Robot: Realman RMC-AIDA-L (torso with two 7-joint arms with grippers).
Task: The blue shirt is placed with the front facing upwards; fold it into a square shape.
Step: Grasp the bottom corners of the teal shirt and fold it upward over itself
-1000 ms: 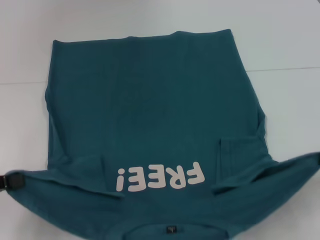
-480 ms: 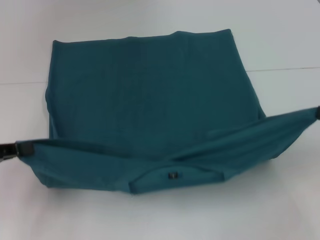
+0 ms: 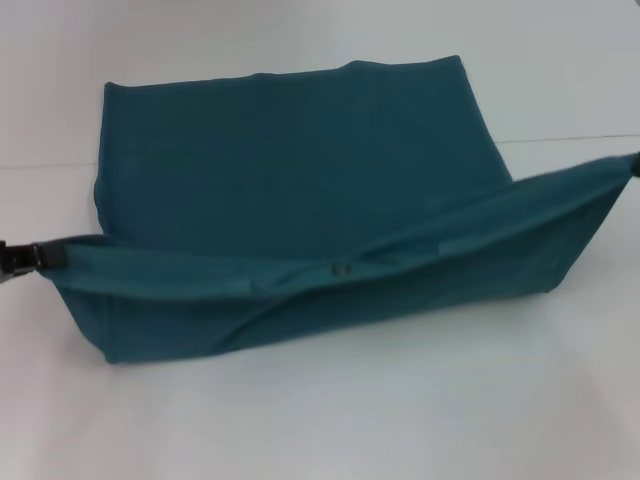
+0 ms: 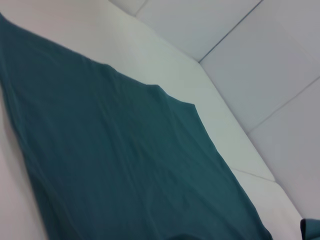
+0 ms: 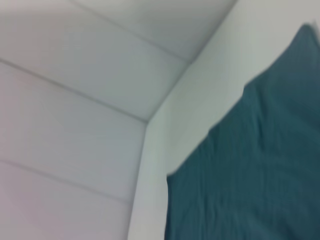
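Change: raised near fold of my blue shirt carried farther, smooth back panel showing.
Left gripper: clamped on left corner.
Right gripper: grip unreadable, right edge.
Table: white, flat.

No lettering can be read in any view; a small dark label at centre frame on the shirt is too small to make out.
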